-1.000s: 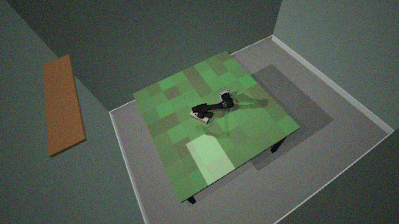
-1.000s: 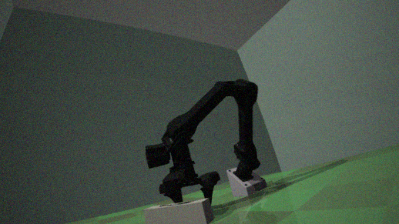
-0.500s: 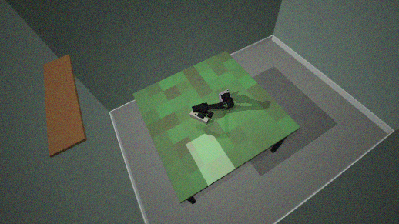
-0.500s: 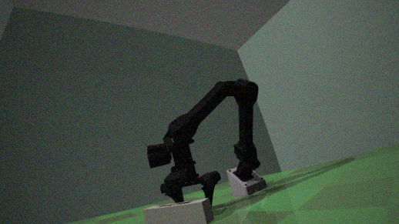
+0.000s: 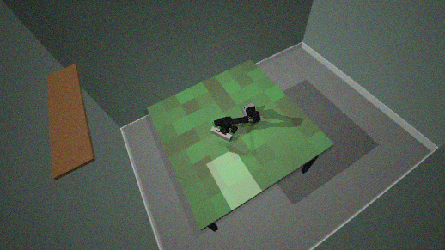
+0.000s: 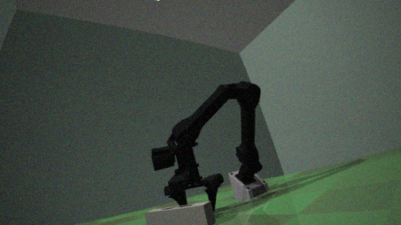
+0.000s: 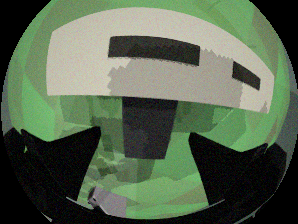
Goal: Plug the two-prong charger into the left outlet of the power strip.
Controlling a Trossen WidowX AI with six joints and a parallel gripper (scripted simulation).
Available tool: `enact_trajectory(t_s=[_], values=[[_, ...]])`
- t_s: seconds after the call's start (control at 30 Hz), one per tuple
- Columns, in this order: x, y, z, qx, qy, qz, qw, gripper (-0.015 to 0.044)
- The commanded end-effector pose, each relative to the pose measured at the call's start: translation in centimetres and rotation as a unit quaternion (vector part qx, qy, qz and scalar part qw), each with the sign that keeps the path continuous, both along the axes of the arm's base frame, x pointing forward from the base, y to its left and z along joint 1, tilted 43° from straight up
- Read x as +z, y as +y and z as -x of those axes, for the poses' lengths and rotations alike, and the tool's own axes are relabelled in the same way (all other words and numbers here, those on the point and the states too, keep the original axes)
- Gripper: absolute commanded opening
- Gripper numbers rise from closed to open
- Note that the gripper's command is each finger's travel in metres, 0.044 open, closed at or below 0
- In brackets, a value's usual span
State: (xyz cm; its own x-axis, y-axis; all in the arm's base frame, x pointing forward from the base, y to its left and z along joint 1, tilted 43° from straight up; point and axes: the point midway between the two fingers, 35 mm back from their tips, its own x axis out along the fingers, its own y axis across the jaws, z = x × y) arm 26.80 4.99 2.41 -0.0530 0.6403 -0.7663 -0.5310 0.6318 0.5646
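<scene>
Arm arches over, end effector [image 6: 195,195] spread wide and released, just above the power strip [image 6: 179,213] on the worktop [image 6: 329,195].

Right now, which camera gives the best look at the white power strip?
The wrist view: the power strip fills the frame from above, its dark slots plain. The exterior view shows only its side as a low grey block under the open gripper. From the top view it is a tiny pale sliver.
</scene>
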Motion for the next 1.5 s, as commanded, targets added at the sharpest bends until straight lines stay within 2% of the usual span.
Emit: enact_trajectory(t_s=[0.0,1.03,1.3,1.47], values=[[-0.2,-0.3,0.5,0.0,-0.001,0.0,1.0,0.044],[-1.6,-1.8,3.8,-0.004,-0.002,-0.006,1.0,0.044],[4.1,-5.9,2.3,-0.157,-0.172,-0.149,0.961,0.044],[4.7,-6.3,2.3,-0.17,-0.189,-0.158,0.954,0.044]])
